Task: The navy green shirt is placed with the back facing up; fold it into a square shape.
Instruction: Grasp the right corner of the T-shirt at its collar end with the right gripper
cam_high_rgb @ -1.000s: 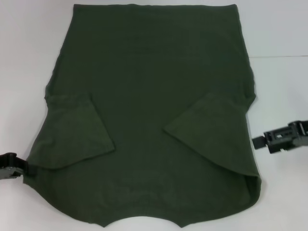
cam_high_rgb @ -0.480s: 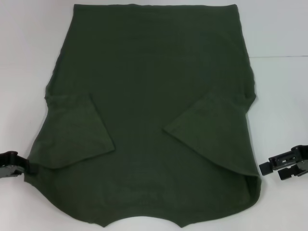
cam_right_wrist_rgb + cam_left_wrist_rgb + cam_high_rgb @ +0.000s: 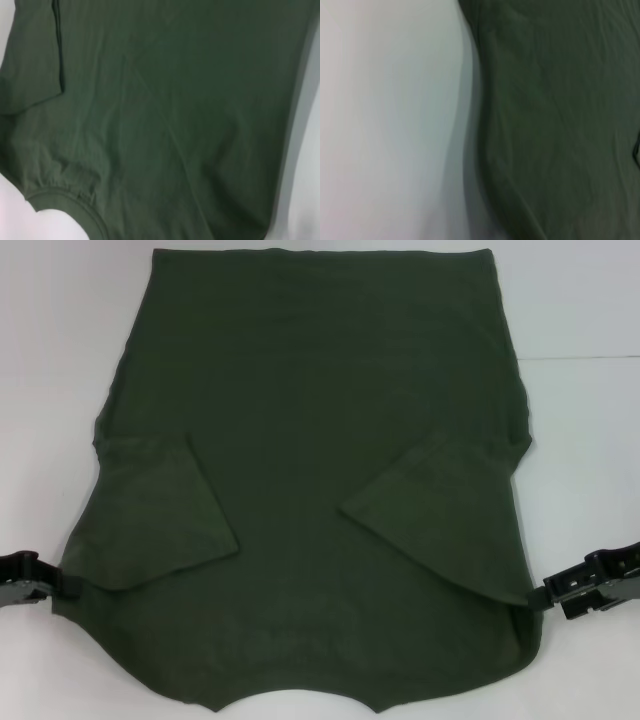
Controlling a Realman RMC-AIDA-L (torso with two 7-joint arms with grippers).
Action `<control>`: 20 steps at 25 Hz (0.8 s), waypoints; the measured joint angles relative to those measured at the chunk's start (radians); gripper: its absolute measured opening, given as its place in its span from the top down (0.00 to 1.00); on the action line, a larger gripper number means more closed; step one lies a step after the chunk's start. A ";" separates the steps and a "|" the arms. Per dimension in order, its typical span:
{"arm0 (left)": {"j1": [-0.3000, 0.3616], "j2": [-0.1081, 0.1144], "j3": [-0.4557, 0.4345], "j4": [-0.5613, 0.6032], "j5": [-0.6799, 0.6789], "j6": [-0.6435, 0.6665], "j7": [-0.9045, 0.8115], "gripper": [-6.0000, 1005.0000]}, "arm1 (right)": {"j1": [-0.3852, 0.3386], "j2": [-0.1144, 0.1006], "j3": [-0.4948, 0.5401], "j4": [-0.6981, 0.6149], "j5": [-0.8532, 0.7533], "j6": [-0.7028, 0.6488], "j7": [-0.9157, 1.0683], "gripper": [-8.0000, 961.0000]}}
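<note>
Left gripper [image 3: 52,587]: at the shirt's left shoulder edge as I watched; I could not tell its jaw state.
Navy green shirt [image 3: 320,420]: lay flat on the white table [image 3: 590,440], both sleeves folded inward, body folds still to do by my judgement.
Right gripper [image 3: 540,597]: touched the right shoulder edge; grip unclear.
Containers: none seen.

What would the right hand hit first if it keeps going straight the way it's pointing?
The right hand points inward at the navy green shirt, with its tip right at the shirt's side edge near the shoulder. It would most likely meet that edge first, though whether it already touches can't be judged.
</note>
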 joint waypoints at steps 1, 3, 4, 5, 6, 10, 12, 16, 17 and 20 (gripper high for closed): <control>0.000 0.000 0.000 0.000 -0.001 0.000 0.000 0.95 | 0.003 0.005 0.000 0.002 -0.006 0.004 0.001 0.17; 0.000 0.000 -0.002 0.000 -0.002 0.000 0.001 0.95 | 0.008 0.012 0.000 0.007 -0.014 0.007 0.002 0.17; 0.000 0.000 -0.002 0.000 -0.002 0.000 0.001 0.95 | 0.012 0.015 0.000 0.010 -0.019 0.009 0.004 0.18; 0.000 0.000 -0.003 0.001 -0.002 0.000 0.001 0.95 | 0.015 0.017 0.000 0.012 -0.023 0.013 0.007 0.20; 0.000 0.000 -0.003 0.001 -0.002 0.001 0.001 0.95 | 0.016 0.018 0.000 0.013 -0.026 0.018 0.011 0.21; 0.000 0.001 -0.004 0.002 -0.002 0.001 0.001 0.95 | 0.020 0.021 0.000 0.013 -0.031 0.037 0.025 0.24; 0.000 0.002 -0.005 0.003 -0.002 0.001 0.001 0.95 | 0.020 0.022 0.000 0.013 -0.031 0.042 0.031 0.24; 0.000 0.002 -0.006 0.003 -0.002 0.001 0.001 0.95 | 0.023 0.024 0.000 0.013 -0.031 0.054 0.042 0.24; -0.001 0.002 -0.006 0.003 -0.002 0.001 0.001 0.95 | 0.024 0.026 0.000 0.013 -0.033 0.056 0.043 0.25; -0.001 0.002 -0.006 0.003 -0.002 0.000 0.001 0.95 | 0.027 0.033 -0.001 0.013 -0.042 0.060 0.047 0.25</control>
